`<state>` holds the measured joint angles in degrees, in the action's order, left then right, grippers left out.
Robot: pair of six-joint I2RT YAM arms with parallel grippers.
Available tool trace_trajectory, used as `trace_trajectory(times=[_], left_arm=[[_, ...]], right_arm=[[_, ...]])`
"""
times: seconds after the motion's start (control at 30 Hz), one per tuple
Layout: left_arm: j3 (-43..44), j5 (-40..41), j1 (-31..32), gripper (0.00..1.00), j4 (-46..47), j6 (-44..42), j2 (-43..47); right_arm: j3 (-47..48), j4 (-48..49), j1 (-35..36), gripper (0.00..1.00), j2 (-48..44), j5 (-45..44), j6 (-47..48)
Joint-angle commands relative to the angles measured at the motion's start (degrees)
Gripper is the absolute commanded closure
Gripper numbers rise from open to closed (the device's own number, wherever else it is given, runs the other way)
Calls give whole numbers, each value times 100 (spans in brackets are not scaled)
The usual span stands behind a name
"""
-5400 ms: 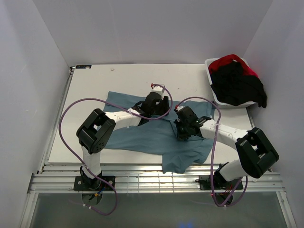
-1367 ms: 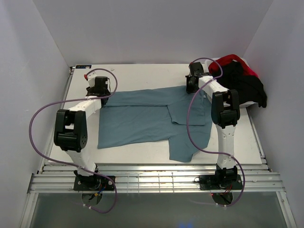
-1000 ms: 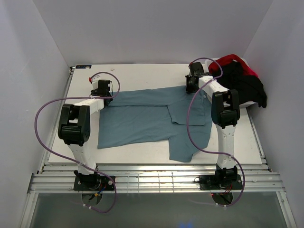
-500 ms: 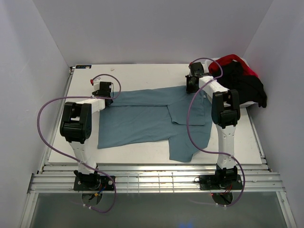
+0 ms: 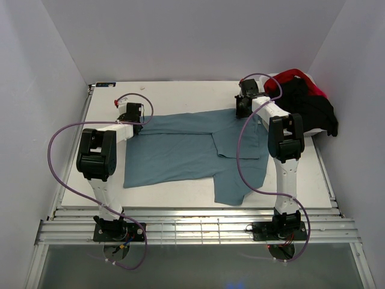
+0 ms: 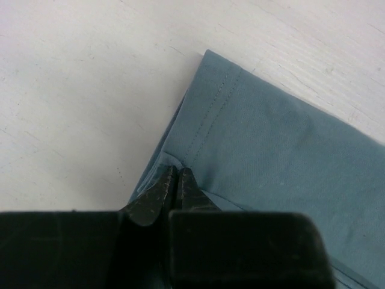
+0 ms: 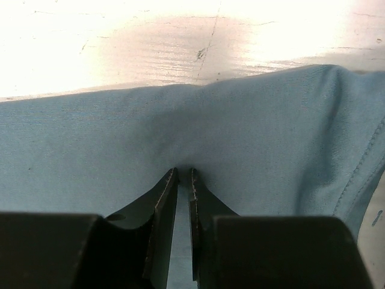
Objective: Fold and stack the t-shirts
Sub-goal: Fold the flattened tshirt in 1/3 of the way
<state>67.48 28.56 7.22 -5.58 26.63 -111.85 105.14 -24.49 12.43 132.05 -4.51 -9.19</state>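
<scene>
A dusty teal-blue short-sleeved fabric t-shirt (image 5: 180,150) lies with its far side folded over toward the near side, in the middle of the white bench (image 5: 180,96). Its long side runs left to right, and one part hangs toward the near edge on the right.

The left arm reaches from its base at the near left. Its dark elbow block is raised over the bench's left side, and the white forearm is laid low toward the far side. The left hand (image 5: 133,115) is down on the shirt's far-left corner. In the wrist view its black fingertips (image 6: 157,195) are pressed together on the stitched hem just inside that corner, pinching the cloth.

The right arm stands stretched toward the far side, with its forearm angled left. The right hand (image 5: 243,107) sits at the shirt's far-right edge. Its fingertips (image 7: 162,192) are closed to a thin slit on the cloth, which is drawn into a slight pucker at the tips.

At the far right a white plastic tub (image 5: 265,80) holds a crumpled black t-shirt (image 5: 301,108) and a red t-shirt (image 5: 286,76).
</scene>
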Motion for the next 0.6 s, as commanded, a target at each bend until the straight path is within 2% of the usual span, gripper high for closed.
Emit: trace_trajectory(times=[0.0,0.3,0.57], left_arm=[[-147,-25,-19,94,-180,105,243],[-1218,-17,69,96,-162,439,1586],[-1625,-175,121,95,137,334,2335]], right_arm=[[-240,-205,-74,81,225,-58,75],[-214,-249,-74,81,277,-67,75],[-222,-267,-74,81,295,-14,84]])
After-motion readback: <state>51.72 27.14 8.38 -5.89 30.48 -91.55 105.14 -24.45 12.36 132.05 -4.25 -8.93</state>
